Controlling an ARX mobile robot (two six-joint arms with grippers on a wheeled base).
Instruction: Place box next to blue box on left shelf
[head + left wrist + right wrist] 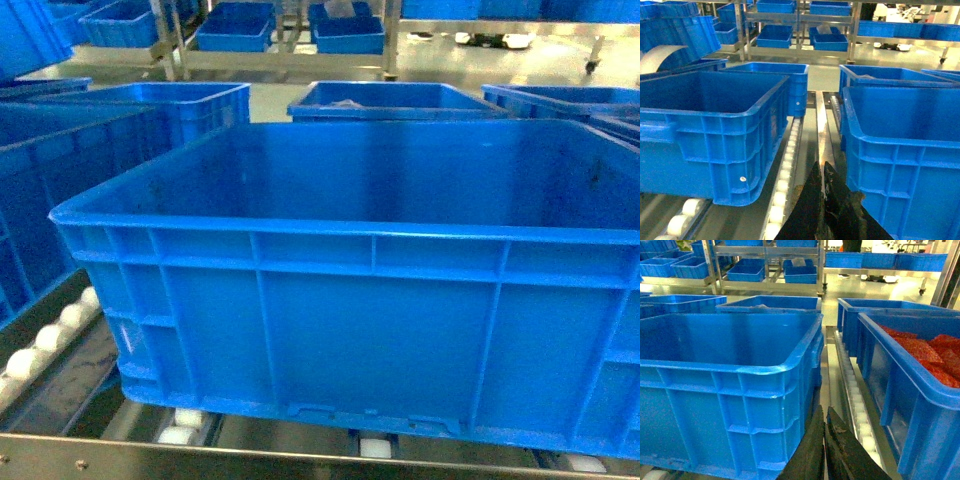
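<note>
My box is big, hard plastic and empty, so I think it is light but too wide for one pincer. I would grab under its thick rim on both sides. My left pincer sits squeezed together just left of it. My right pincer sits squeezed together just right. The box rests on the white rollers.

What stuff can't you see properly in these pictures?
- The box: in the head view its right end is cut off by the picture edge.
- The roller deck of the left shelf: mostly hidden beneath the box in the head view.
- Left gripper and right gripper: only dark fingertips show, pressed together; the rest is below the frame.
- Red contents of the right-hand crate: too blurred to identify.
</note>
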